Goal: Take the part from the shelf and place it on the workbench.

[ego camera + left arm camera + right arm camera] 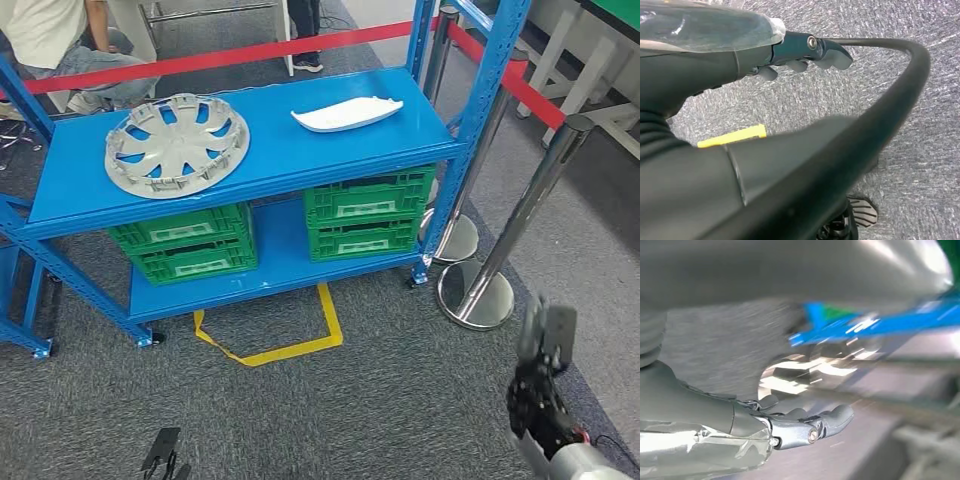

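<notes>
Parts sit on the top board of the blue shelf [249, 160] in front of us: a silver-grey hubcap [176, 144] toward its left half and a white trim piece [347, 113] toward its right, well apart from each other, both lying flat. We judge they are laid out singly and at the front so that a hand can come in from above or from the edge without knocking anything; the task does not say which of the two is meant, and we cannot tell from here. The hubcap is round, with curved spokes, open slots that show blue through them, and a notched rim. The trim piece is thin, long and shallowly dished, tapering to a point at one end. Below, green crates [362, 212] are stacked on the lower board, and yellow tape [330, 318] marks a box on the carpet before the shelf, likely a standing spot. Our right hand [542, 385] hangs low at the right, well short of the shelf, near the chrome posts [483, 290] of a red barrier; its wrist view shows the fingers [828, 421] stretched out with nothing in them. Our left hand [798, 50] is down by the carpet, fingers extended and holding nothing. We judge the reach has begun.
</notes>
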### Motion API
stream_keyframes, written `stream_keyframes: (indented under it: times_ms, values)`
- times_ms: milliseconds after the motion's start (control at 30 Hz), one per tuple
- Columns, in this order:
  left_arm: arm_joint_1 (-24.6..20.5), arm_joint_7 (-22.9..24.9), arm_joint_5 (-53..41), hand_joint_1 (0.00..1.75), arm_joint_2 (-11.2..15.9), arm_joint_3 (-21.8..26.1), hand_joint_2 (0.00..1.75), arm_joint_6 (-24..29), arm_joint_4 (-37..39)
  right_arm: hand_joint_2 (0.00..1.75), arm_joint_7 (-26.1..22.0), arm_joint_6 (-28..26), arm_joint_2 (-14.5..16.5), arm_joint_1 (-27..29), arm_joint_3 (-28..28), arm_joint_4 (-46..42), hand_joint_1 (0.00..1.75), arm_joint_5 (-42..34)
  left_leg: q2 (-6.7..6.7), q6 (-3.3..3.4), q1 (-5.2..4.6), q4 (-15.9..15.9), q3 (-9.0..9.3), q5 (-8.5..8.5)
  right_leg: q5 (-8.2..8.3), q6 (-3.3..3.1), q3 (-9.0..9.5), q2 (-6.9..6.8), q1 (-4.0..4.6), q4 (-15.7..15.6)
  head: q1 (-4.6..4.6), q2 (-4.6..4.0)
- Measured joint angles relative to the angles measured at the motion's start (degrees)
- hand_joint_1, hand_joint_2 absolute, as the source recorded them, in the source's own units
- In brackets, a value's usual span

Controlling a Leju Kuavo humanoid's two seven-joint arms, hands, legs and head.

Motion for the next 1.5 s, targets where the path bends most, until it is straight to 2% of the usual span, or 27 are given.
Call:
stream_keyframes:
  times_ms: [433,700,900,1133,1500]
  values:
    - [1.14,-0.66,1.15,0.0,-0.67,-0.04,0.0,-1.87,0.02,0.0,2.05,2.58,-0.07,0.9,-1.88,-28.54,0.0,13.31,-0.01,-0.02,0.03,-0.01,-0.07,-0.01,-0.03,-0.01,-0.05,-0.01,0.06,0.01,-0.02,0.0]
    - [1.91,-1.23,1.38,0.0,-1.19,-0.05,0.0,-1.79,0.04,0.0,2.13,5.68,0.09,3.68,-1.06,-40.39,0.0,18.29,-0.02,-0.02,0.01,-0.01,-0.09,-0.02,-0.03,0.0,-0.06,-0.02,0.04,0.0,0.0,0.0]
    - [2.31,-2.15,1.79,0.0,-1.52,-0.06,0.0,0.37,0.05,0.0,1.53,8.39,0.56,7.62,-0.44,-47.11,0.0,19.27,-0.03,-0.03,0.02,-0.01,-0.1,-0.02,-0.04,-0.01,-0.09,-0.04,0.05,0.0,0.01,0.0]
    - [1.55,-2.45,1.96,0.0,-1.02,-0.05,0.0,1.99,0.09,0.0,1.28,8.15,1.07,12.7,-0.67,-54.53,0.0,22.9,-0.04,-0.03,0.02,-0.02,-0.12,-0.02,-0.06,-0.01,-0.11,-0.07,0.06,0.0,0.01,0.0]
    - [-0.62,-3.23,5.25,0.0,-0.44,0.69,0.0,2.52,0.15,0.0,-0.6,11.6,2.45,14.14,-2.72,-58.47,0.0,23.68,-0.04,-0.03,0.01,-0.02,-0.11,-0.02,-0.05,-0.01,-0.09,-0.06,0.05,0.0,0.05,0.0]
